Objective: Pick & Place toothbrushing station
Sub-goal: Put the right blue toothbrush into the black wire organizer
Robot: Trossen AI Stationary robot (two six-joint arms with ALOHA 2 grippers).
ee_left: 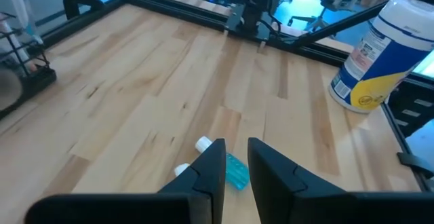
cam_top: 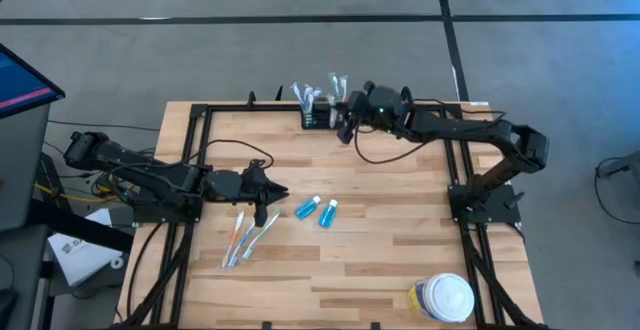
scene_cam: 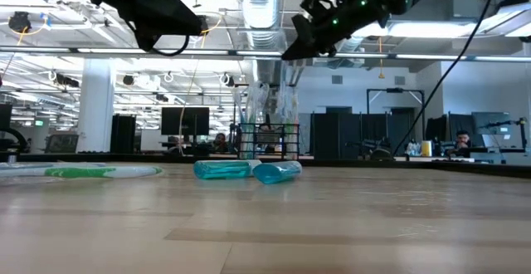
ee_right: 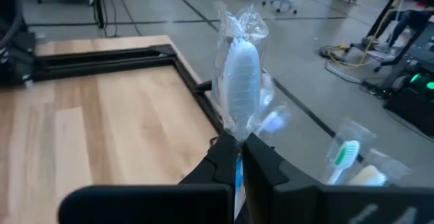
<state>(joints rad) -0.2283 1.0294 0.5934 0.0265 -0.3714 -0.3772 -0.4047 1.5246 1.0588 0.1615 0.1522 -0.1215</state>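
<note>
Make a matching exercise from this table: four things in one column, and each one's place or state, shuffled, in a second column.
Things:
1. right gripper
2. left gripper
3. white-lidded jar
4. black holder

Places or states:
A. at the table's far edge, with wrapped toothbrushes standing in it
B. shut on a wrapped toothbrush
C. slightly parted, holding nothing, above the two blue bottles
D. near the table's front right corner

Pairs: 1-B, 2-C, 3-D, 4-A

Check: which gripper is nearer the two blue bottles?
Left. The left gripper hovers right beside the blue bottles; the right gripper is across the table at the black holder.
</note>
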